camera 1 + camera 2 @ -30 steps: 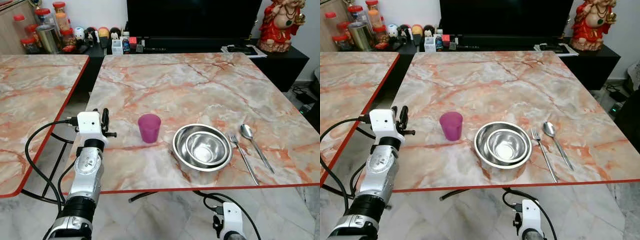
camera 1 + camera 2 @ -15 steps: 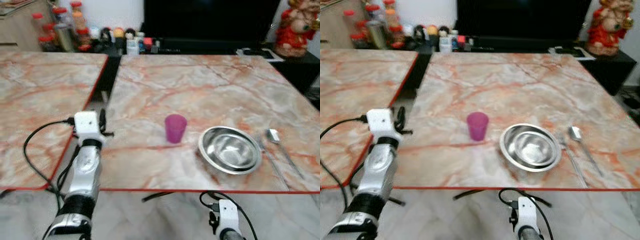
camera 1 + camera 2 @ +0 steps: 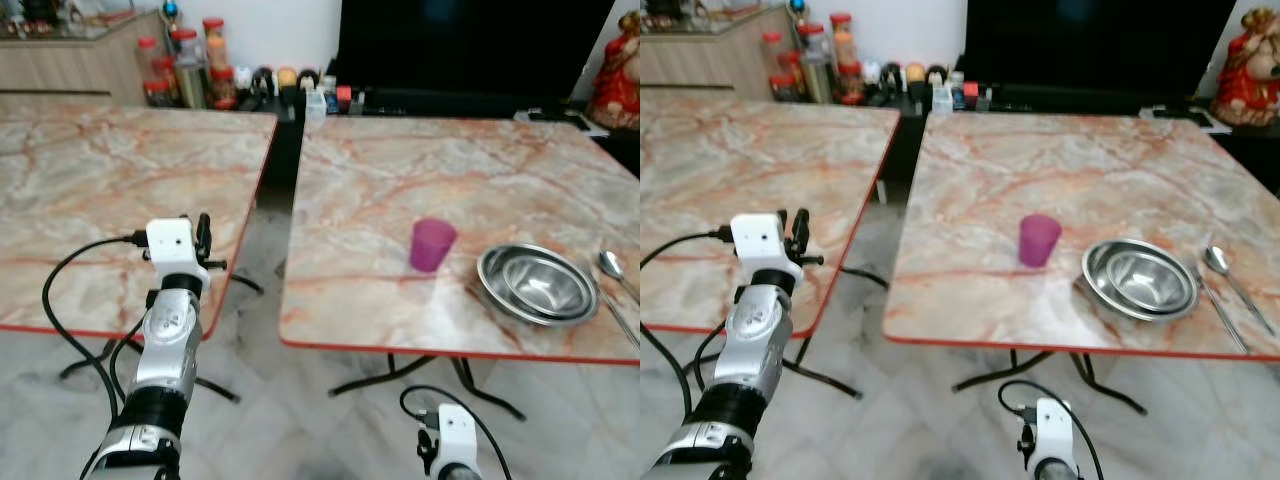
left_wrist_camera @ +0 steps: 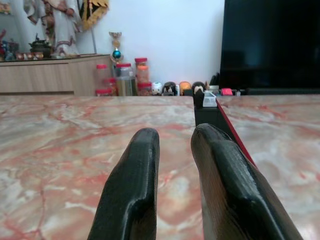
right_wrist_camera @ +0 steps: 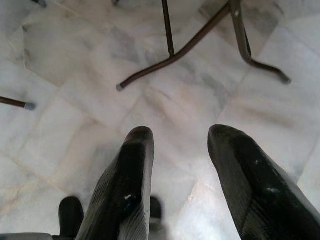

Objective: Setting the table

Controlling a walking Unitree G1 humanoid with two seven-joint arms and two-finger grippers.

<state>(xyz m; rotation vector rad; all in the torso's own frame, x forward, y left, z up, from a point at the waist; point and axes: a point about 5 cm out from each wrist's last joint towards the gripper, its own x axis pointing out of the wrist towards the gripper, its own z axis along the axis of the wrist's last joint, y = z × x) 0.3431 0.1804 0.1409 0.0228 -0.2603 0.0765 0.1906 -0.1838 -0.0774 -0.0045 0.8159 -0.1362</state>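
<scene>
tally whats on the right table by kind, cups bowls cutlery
purple cup: 1
steel bowls, nested one inside the other: 2
spoon: 1
fork: 1
total: 5

Open gap (image 3: 275, 215) between tables (image 3: 100, 190), seemingly.

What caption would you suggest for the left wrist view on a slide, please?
Left tool, fingers slightly apart and empty, held over the left marble table facing jars and a dark TV.
</scene>
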